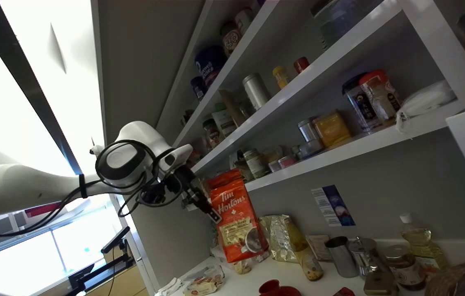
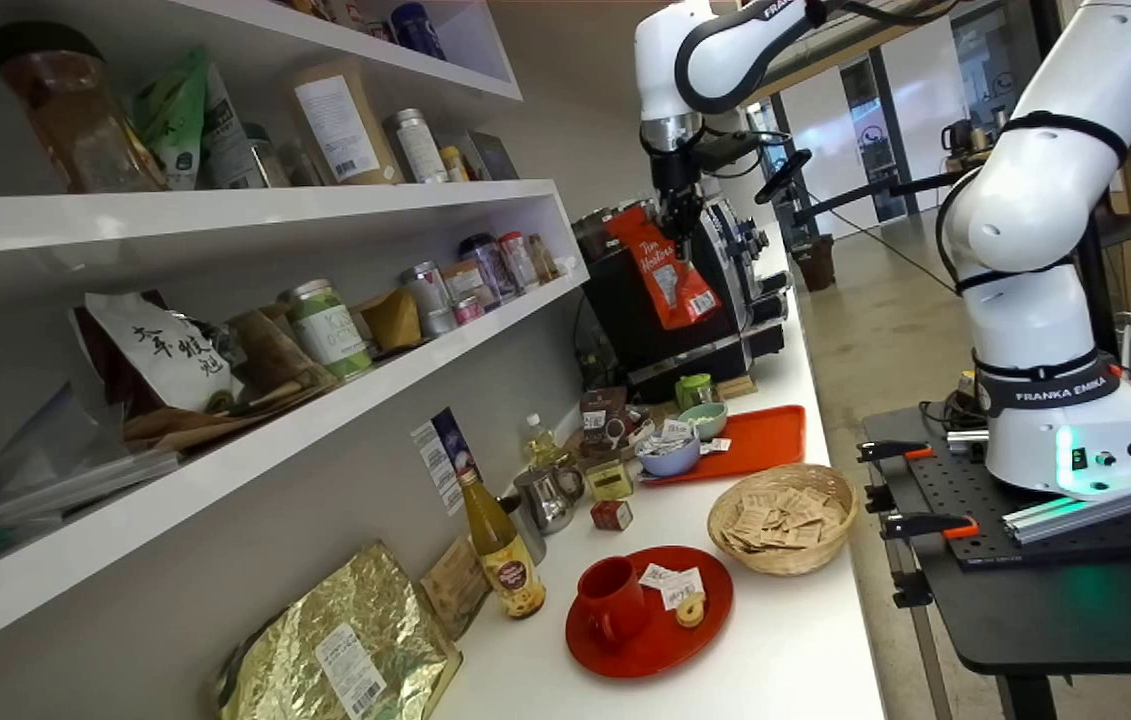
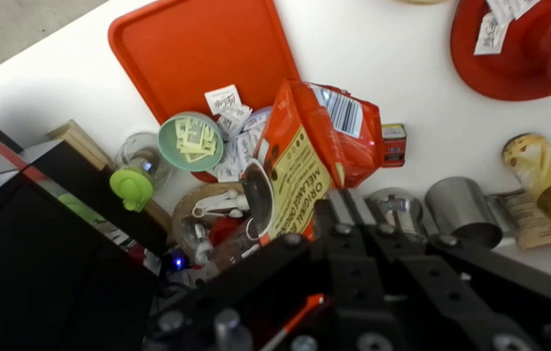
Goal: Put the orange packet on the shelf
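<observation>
The orange packet (image 1: 236, 222), a glossy red-orange bag, hangs tilted in the air from my gripper (image 1: 216, 216). It also hangs in an exterior view (image 2: 665, 275), in front of a black machine. In the wrist view the packet (image 3: 304, 156) is beyond and beside the fingertips (image 3: 351, 197), which are close together; the pinched edge is mostly hidden. The shelf, the lowest thick white board, shows in both exterior views (image 1: 331, 159) (image 2: 325, 415). The packet is apart from it, beyond its far end in an exterior view. The shelf is out of the wrist view.
Jars, tins and pale bags (image 2: 165, 350) stand on the shelf, with a higher board (image 2: 225, 215) above. Below are a red tray (image 3: 197, 48), a red plate (image 2: 655, 640), a bottle (image 2: 505, 550) and a basket (image 2: 785, 550). The black machine (image 2: 615, 310) stands behind the gripper.
</observation>
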Controlling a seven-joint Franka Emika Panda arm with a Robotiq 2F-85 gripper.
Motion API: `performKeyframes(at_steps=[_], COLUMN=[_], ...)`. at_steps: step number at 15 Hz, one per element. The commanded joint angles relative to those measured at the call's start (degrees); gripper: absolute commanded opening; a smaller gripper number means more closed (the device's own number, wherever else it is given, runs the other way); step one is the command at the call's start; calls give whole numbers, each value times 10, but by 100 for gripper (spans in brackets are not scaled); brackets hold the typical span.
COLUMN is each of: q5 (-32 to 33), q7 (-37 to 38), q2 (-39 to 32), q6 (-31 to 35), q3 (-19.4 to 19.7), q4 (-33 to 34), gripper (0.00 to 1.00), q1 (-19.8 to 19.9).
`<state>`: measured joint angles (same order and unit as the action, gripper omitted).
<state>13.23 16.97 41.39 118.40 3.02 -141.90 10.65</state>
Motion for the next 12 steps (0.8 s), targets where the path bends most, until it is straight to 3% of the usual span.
performKeyframes(at_steps=[1,6,12], q5=[14,12,0], q7=[-44,-79,-97], q2=[-70,-154,-251], q6=[55,109,112], q3=[22,41,53], q4=[70,159,277], gripper=[1,1,1], q1=[22,34,26])
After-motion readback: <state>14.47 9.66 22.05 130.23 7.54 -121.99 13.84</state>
